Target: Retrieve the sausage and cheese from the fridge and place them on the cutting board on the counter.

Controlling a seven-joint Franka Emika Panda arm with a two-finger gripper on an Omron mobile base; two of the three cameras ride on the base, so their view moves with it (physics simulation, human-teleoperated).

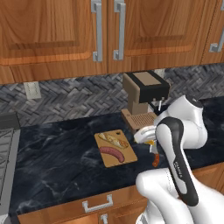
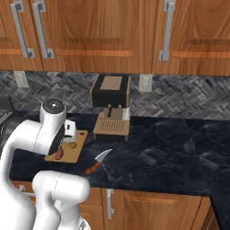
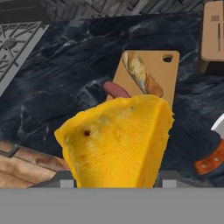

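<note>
A yellow-orange wedge of cheese (image 3: 118, 140) looms in the hand view, with my gripper (image 3: 117, 177) shut on it and its fingers mostly hidden behind the wedge. Under it the light-brown cutting board (image 3: 168, 74) lies on the dark counter (image 1: 57, 162). The reddish-brown sausage (image 1: 112, 152) rests on the board's (image 1: 127, 155) near half, and its end (image 3: 116, 89) peeks out above the cheese. In the left base view the gripper (image 1: 148, 139) hovers just off the board's right edge. The fridge is out of view.
A pale bread-like item (image 1: 113, 140) takes up the board's far half. A coffee machine (image 1: 144, 96) stands behind the board. A knife (image 2: 98, 161) with an orange handle lies to the board's right. A stove (image 1: 6, 153) sits at the far left.
</note>
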